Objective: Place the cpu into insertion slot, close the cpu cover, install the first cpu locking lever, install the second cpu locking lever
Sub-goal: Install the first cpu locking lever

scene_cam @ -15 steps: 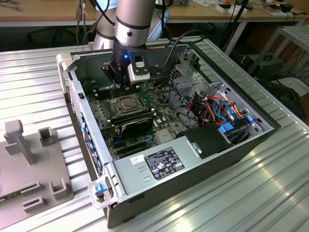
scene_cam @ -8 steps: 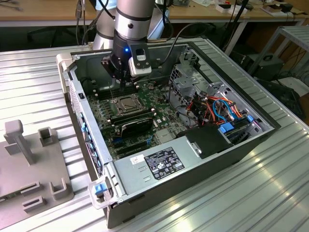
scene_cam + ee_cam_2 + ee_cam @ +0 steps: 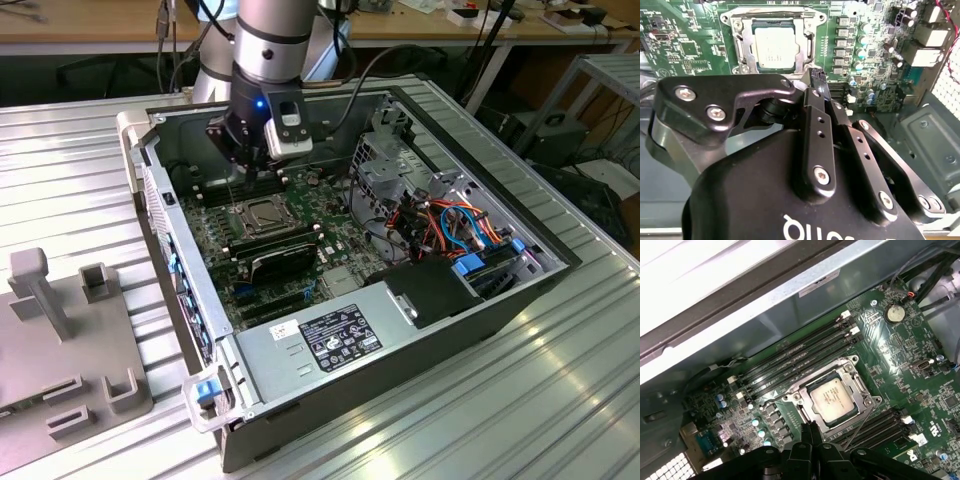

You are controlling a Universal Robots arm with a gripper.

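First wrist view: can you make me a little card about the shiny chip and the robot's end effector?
cpu: lying flat in the insertion slot, silver face up
cpu cover: down flat, framing the cpu
end effector: fingers together, tips just beside the slot's edge, holding nothing visible
memory slots: long and black, on either side of the slot

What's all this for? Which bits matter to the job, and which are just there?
Part of the job: gripper, cpu, cpu cover, locking lever.
Just there: memory slots, coin battery, power supply, coloured cables, grey fixture.
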